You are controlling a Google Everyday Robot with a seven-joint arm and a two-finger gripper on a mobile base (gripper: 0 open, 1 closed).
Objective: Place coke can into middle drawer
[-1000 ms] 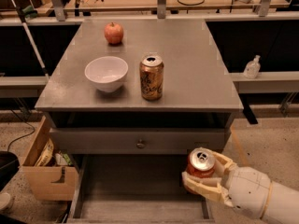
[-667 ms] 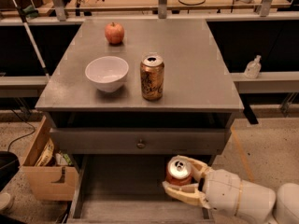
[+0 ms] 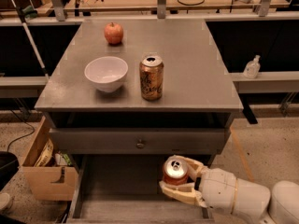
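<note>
My gripper (image 3: 180, 176) comes in from the lower right on a white arm and is shut on the coke can (image 3: 175, 171), a small red can with a silver top, held upright. The can is over the right part of the open middle drawer (image 3: 117, 190), a wide shallow grey box with a bare floor pulled out below the cabinet. One cream finger (image 3: 180, 194) wraps the can's near side, the other its far side.
On the grey cabinet top (image 3: 196, 69) stand a white bowl (image 3: 106, 73), a gold-brown can (image 3: 151, 77) and a red apple (image 3: 113, 32). A closed drawer front with a round knob (image 3: 139, 144) is above the open drawer. A cardboard box (image 3: 44, 171) stands on the floor at left.
My gripper has carried the coke can leftward, from beside the drawer's right edge to over the drawer's floor. Nothing on the cabinet top has moved.
</note>
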